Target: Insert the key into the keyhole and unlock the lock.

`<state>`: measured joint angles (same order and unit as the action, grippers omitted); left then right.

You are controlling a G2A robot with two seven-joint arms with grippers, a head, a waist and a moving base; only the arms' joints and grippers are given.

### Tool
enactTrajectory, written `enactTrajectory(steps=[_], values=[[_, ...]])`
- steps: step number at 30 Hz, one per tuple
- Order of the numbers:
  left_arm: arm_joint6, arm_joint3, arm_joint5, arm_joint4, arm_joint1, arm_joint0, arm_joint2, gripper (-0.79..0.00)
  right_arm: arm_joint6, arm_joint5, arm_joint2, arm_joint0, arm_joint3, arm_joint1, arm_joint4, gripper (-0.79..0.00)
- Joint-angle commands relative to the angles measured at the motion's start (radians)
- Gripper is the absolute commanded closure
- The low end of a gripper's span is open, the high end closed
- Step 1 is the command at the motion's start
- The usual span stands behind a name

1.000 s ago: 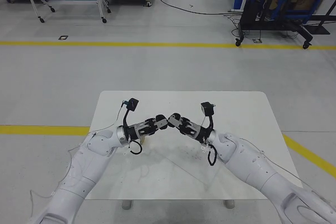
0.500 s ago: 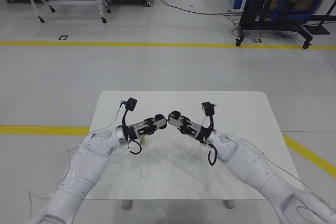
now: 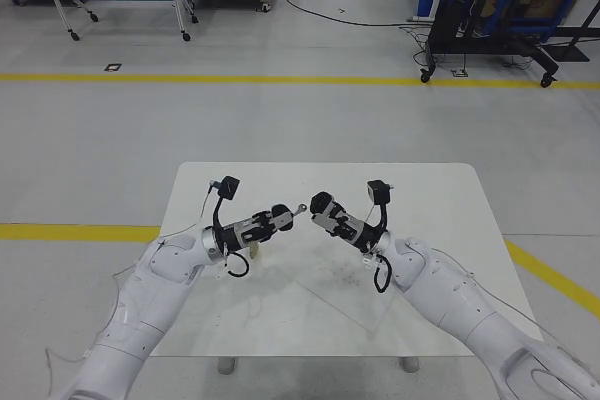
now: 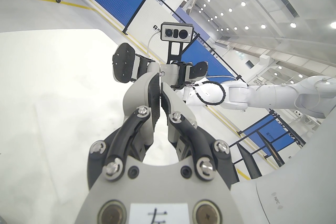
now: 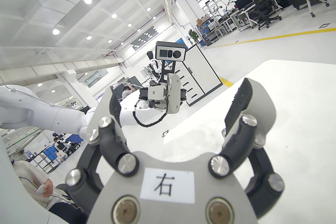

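The ribbed pads (image 4: 155, 97) of the left gripper (image 4: 159, 84) are pressed together on the key (image 4: 160, 73). The key is a thin strip of bright metal seen edge-on from the left wrist, and its tip pokes out past the fingertips. From above, the key (image 3: 297, 210) shows as a slim rod held in the air over the middle of the table (image 3: 430, 200). It juts from the left gripper (image 3: 283, 214) toward the other arm.

Facing it over the same part of the table is the right gripper (image 3: 320, 205). Its dark dotted fingers (image 4: 123, 63) are spread wide apart, and the key's tip points into the gap between them. The right wrist view gives the same picture: the right gripper (image 5: 179, 90) has its two pads (image 5: 237, 104) standing well apart, and the left gripper (image 5: 172, 96) is closed and end-on a little beyond them.

Both forearms slant in from the table's near corners and meet above its centre, and a small black wrist camera (image 3: 227, 184) rises over each gripper. A small tan thing (image 3: 257, 253) lies on the white tabletop just beside the left wrist, nearer the table's front edge; whether it is the lock cannot be told
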<state>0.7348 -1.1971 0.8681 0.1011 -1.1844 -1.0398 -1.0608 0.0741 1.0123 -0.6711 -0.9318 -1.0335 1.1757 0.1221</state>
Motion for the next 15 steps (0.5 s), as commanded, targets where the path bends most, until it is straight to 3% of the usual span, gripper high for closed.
enactTrajectory(steps=[1, 6, 15], values=[[-0.002, -0.004, -0.010, 0.007, -0.001, 0.002, 0.004, 0.000, 0.000, 0.000, 0.000, 0.000, 0.000, 0.000, 0.000, -0.785], [0.030, -0.027, -0.043, 0.001, 0.002, 0.012, 0.014, 0.000, -0.041, 0.000, -0.019, -0.010, -0.006, -0.007, 0.023, -0.785], [0.198, -0.041, -0.085, -0.017, 0.019, 0.031, 0.026, 0.000, -0.309, 0.000, -0.107, -0.046, -0.040, -0.073, 0.010, -0.785]])
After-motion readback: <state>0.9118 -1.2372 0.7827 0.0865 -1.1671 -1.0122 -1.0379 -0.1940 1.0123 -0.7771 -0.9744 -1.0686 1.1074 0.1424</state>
